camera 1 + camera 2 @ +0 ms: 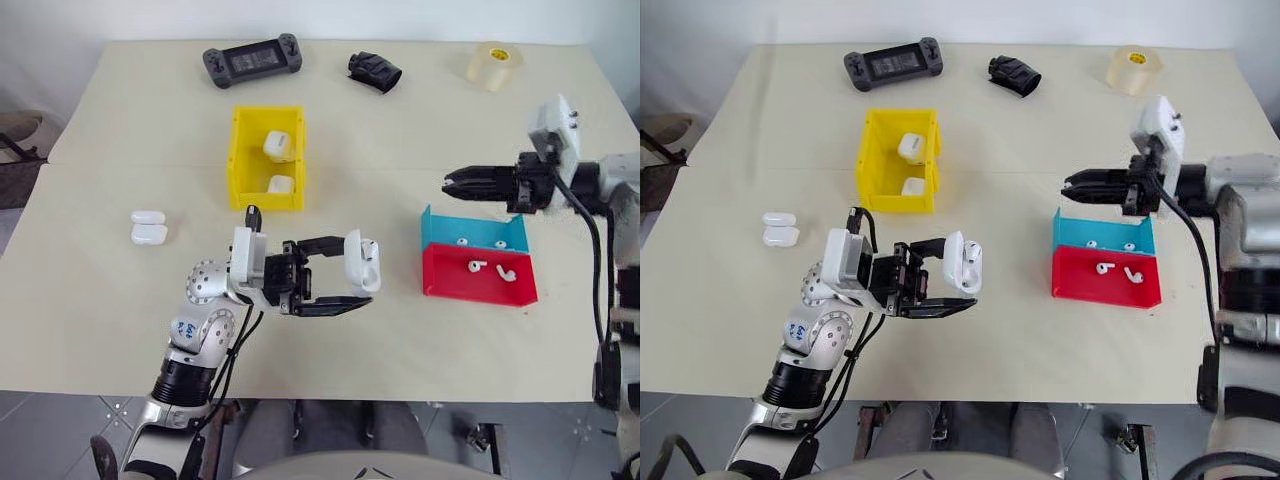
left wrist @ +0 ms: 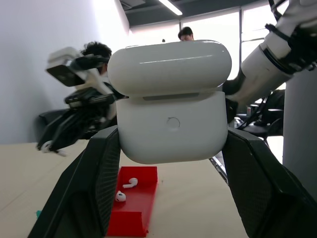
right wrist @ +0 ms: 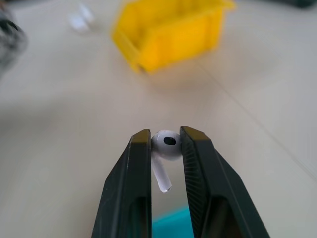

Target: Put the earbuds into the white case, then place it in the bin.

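Case sits clamped in the left gripper above the near table, lid ajar. Farther right, the right gripper pinches one earbud over the teal tray — more earbuds lie in the red tray. Beyond, the bin holds two white cases.

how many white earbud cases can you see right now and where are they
4 small glossy white earbud cases: one held in the left gripper, lid ajar; two in the bright yellow plastic bin, at and; one lying open on the table's left.
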`<state>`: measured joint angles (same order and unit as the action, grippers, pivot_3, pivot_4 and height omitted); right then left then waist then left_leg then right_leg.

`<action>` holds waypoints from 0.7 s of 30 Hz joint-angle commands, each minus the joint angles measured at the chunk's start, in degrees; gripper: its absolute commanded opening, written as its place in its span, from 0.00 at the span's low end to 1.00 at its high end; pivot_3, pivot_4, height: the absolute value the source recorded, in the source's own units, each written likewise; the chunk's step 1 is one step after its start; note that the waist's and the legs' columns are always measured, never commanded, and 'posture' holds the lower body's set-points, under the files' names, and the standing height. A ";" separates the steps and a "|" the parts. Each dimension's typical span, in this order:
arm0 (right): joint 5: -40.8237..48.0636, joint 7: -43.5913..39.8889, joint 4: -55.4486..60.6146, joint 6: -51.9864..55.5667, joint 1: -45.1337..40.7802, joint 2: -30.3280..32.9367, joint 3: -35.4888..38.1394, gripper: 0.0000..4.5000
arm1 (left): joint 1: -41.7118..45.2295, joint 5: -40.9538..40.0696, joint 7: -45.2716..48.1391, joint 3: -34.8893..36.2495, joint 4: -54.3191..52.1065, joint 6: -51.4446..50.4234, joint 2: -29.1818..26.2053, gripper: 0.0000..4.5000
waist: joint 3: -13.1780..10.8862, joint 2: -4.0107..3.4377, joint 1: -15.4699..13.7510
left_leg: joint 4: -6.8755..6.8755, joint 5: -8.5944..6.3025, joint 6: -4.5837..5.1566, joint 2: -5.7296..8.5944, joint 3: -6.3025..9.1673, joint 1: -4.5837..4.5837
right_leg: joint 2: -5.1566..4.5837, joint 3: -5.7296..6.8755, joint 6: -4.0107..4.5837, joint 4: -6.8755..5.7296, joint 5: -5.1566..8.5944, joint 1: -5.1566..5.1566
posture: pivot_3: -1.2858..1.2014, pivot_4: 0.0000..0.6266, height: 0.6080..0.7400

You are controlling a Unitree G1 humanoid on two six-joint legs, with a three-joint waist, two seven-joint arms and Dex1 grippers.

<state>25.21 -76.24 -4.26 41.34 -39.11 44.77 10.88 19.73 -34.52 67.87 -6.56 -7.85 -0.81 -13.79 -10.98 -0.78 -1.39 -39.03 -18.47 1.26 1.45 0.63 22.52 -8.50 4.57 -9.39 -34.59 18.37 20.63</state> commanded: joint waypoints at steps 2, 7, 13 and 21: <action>17.93 13.20 18.00 8.99 5.81 -8.76 14.14 0.11 | 2.44 -1.42 -0.88 0.98 0.82 -0.39 1.29 0.61 | 0.00 0.00 -0.02 | -0.02 0.01 -0.02 -0.03 0.05 -0.02 | 0.01 0.02 0.01 -0.07 0.00 -0.02 | 0.52 0.24 1.00; 33.17 29.24 34.68 9.30 15.00 -20.84 17.60 0.11 | 4.21 -1.36 -0.73 1.45 2.95 -0.61 2.38 0.61 | 0.01 0.01 -0.04 | 0.03 0.02 -0.04 -0.02 0.03 -0.07 | 0.03 -0.02 0.01 -0.09 0.00 -0.02 | 0.52 0.24 1.00; 42.63 42.95 42.97 5.45 19.03 -27.42 15.05 0.11 | 5.31 -1.67 -1.00 2.17 4.67 -0.87 3.48 0.61 | 0.00 -0.01 0.08 | 0.02 0.02 -0.04 0.03 -0.04 -0.11 | 0.03 -0.15 0.01 -0.23 0.00 0.05 | 0.52 0.24 1.00; 43.65 48.48 48.43 -1.28 26.70 -30.19 6.87 0.11 | 7.46 -1.47 -1.52 3.53 7.31 -0.74 4.74 0.61 | 0.00 0.00 0.10 | 0.04 0.02 -0.02 0.20 -0.06 -0.12 | 0.04 -0.19 0.01 -0.28 0.00 0.06 | 0.52 0.24 1.00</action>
<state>68.61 -28.02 41.53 42.39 -12.84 14.85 18.47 26.73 -34.82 66.42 -3.62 0.28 -1.85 -9.26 -10.98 -0.79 -1.29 -38.99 -18.46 1.24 1.76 0.57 22.39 -8.46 4.38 -9.38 -34.87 18.37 20.69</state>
